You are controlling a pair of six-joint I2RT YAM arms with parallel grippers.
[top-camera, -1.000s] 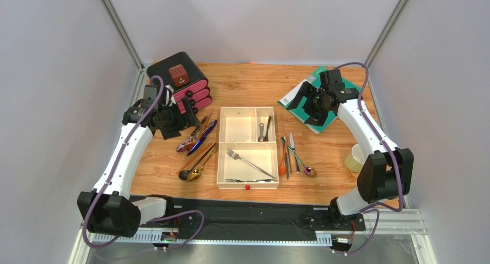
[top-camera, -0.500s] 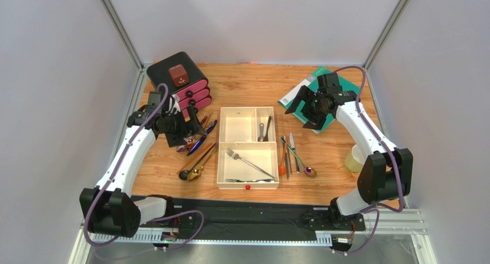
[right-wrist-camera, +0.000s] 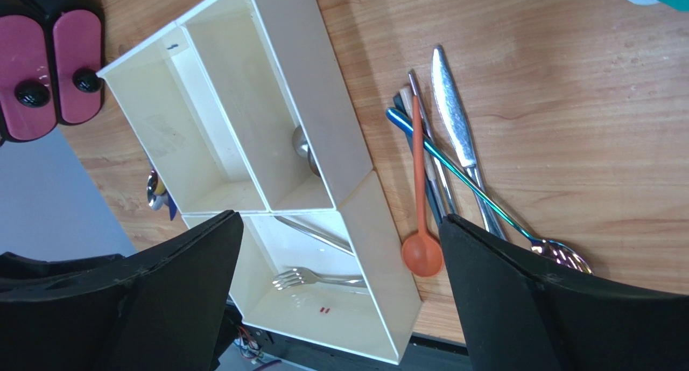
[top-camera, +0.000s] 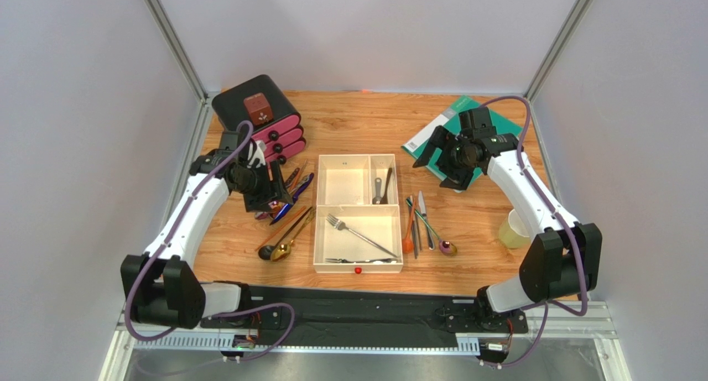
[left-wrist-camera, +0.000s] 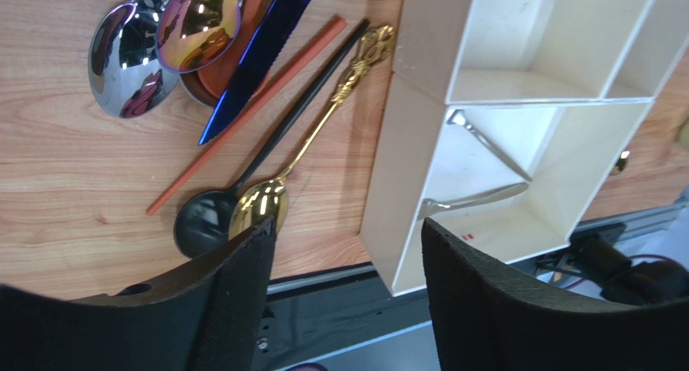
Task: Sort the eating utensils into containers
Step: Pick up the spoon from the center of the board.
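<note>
Left of the tray, the left gripper hangs with jaws spread and empty — the gold spoon and black spoon lie on the wood by one fingertip. Right of the tray, the right gripper (likewise spread, holding nothing) hovers over the wood, the orange spoon and silver knife lying below the gap between its jaws.

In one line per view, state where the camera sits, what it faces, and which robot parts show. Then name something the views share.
Top external: fixed above and behind the bases, looking down on the table, the tray, the left arm and the right arm.
Left wrist: on the left arm, facing down at the gold spoon beside the tray; the left fingers show.
Right wrist: on the right arm, facing down at the orange spoon and the tray; the right fingers show.
Shared: all views show the tray.
</note>
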